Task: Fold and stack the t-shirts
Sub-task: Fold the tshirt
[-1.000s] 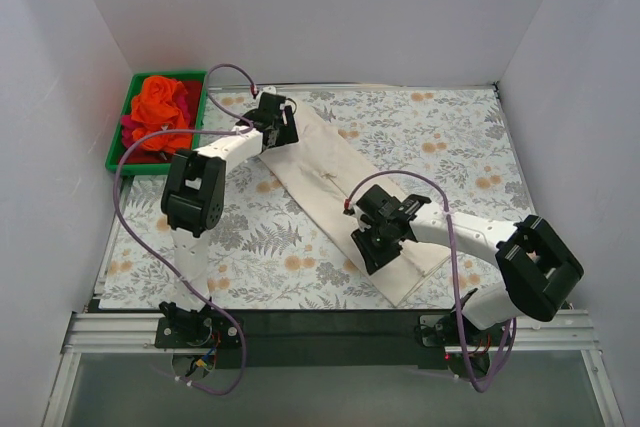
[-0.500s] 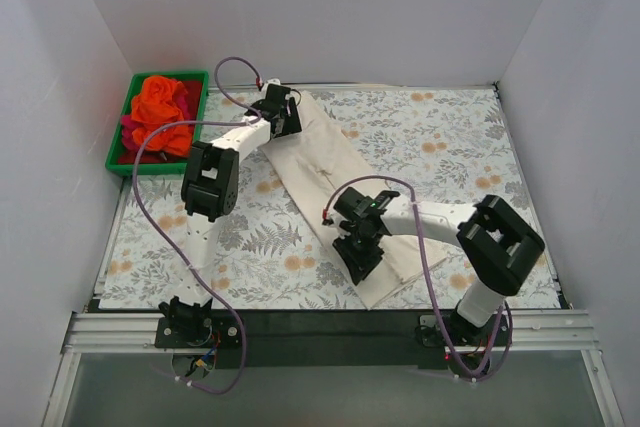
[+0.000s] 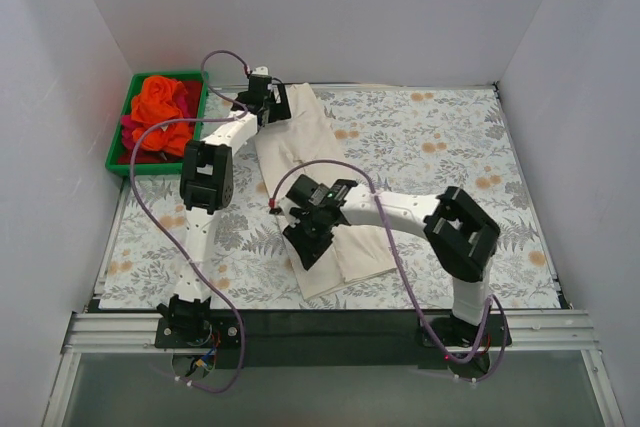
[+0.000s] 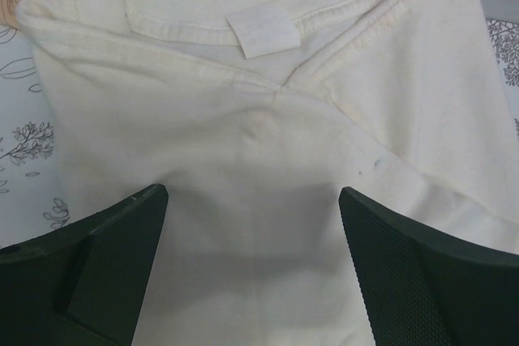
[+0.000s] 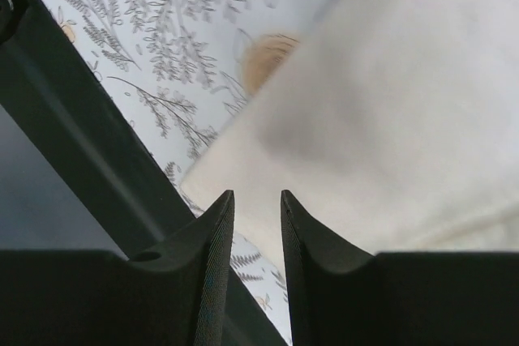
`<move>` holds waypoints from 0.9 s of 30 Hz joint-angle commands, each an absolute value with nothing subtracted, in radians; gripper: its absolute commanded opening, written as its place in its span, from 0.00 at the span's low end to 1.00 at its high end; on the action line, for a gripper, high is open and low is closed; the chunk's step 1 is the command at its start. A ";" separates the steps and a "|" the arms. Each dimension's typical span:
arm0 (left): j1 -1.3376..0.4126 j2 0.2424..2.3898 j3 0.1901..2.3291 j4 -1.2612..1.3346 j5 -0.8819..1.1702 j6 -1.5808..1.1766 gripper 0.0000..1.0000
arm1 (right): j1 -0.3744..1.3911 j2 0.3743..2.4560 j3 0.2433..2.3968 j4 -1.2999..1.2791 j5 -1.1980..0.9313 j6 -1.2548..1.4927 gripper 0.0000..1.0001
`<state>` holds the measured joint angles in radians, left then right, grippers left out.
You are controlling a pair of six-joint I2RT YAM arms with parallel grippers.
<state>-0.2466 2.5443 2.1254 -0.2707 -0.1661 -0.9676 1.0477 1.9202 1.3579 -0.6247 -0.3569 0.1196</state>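
Note:
The cream t-shirt lies folded into a long strip, running from the far left of the table down to the near middle. My left gripper hovers at its collar end, jaws wide open, with the collar and tag just ahead of the fingers. My right gripper is over the strip's lower part near its left edge. Its jaws stand a narrow gap apart with nothing seen between them. The orange t-shirt and the red-magenta t-shirt are bunched in the green bin.
The green bin sits at the far left corner, beside the floral tablecloth. White walls close three sides. The black front rail runs along the near edge, close to the shirt's lower end.
The right gripper has swept left, and the shirt's lower end has swung left with it, so the strip lies steeper. The left gripper has shifted slightly up and left at the collar.

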 commanded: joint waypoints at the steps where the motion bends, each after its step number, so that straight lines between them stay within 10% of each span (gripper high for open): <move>1: -0.256 2.369 2.031 -0.220 -0.126 -0.930 0.81 | 0.980 1.737 1.306 -0.634 -0.204 0.155 0.32; 13: -0.478 2.033 1.708 -0.173 -0.176 -0.969 0.74 | 0.784 1.378 0.914 -0.575 -0.124 0.213 0.25; 27: -0.626 2.233 1.756 -0.186 -0.132 -1.002 0.65 | 0.807 1.476 0.865 -0.456 -0.219 0.195 0.22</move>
